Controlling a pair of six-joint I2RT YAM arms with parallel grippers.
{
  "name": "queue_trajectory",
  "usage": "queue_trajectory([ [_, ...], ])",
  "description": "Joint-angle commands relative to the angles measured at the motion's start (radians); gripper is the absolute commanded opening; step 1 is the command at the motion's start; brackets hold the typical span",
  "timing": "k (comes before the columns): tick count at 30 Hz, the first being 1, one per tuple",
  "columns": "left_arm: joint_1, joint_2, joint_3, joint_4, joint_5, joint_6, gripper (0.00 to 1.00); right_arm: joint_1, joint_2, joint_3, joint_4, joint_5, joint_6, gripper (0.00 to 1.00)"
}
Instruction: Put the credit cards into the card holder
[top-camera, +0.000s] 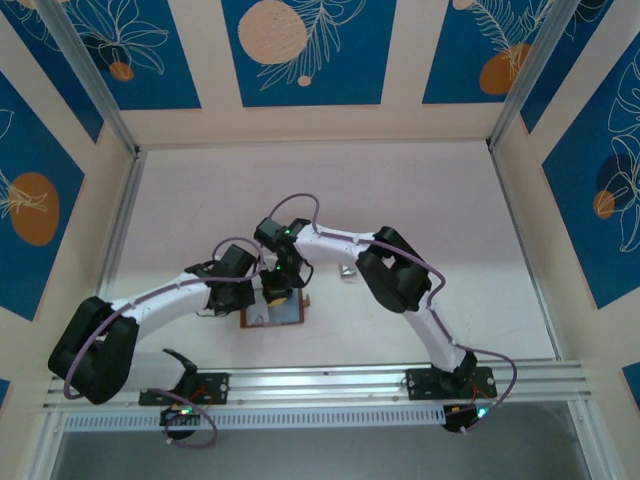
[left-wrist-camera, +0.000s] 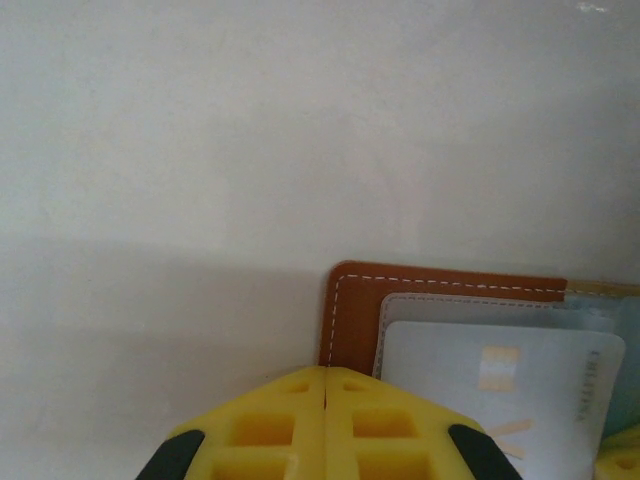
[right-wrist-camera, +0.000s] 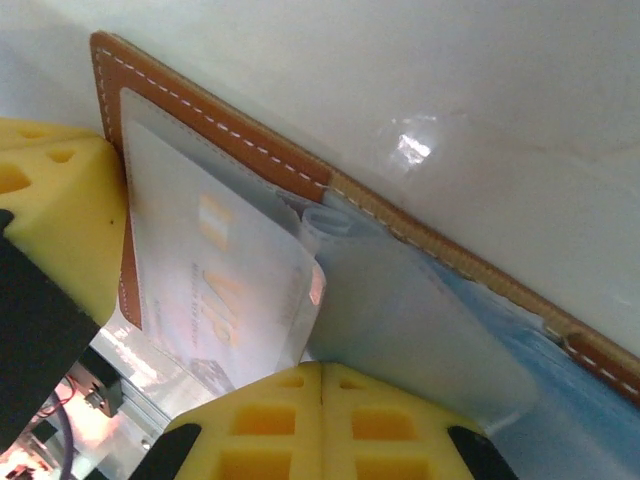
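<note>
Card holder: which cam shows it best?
Right wrist: the card holder lies open up close, with its stitched edge, clear sleeves and a card all visible. Left wrist catches just one brown corner with the card. Top view shows it small and partly covered.

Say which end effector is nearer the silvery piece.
Right end effector, over the middle of the card holder. Left end effector sits at the holder's farther corner.

We overlook the desk from above and behind. Both wrist views closely share the card holder.
</note>
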Motion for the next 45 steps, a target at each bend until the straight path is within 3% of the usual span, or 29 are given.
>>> queue_trajectory([
  [1, -0.028, 0.036, -0.057, 0.029, 0.019, -0.022, 0.00, 0.014, 0.034, -0.018, 0.063, -0.058, 0.048, 0.00],
  [14, -0.033, 0.004, -0.061, 0.014, 0.011, -0.032, 0.01, -0.023, -0.110, -0.096, -0.022, 0.096, 0.004, 0.00],
  [34, -0.032, 0.001, -0.074, 0.017, 0.020, -0.019, 0.01, 0.017, -0.092, -0.107, -0.032, 0.070, -0.002, 0.00],
  [42, -0.033, 0.002, -0.076, 0.021, 0.023, -0.018, 0.01, 0.025, -0.155, -0.110, -0.055, 0.174, 0.009, 0.00],
  [45, -0.033, 0.005, -0.076, 0.031, 0.029, -0.017, 0.01, 0.004, -0.149, -0.115, -0.062, 0.158, 0.004, 0.01],
])
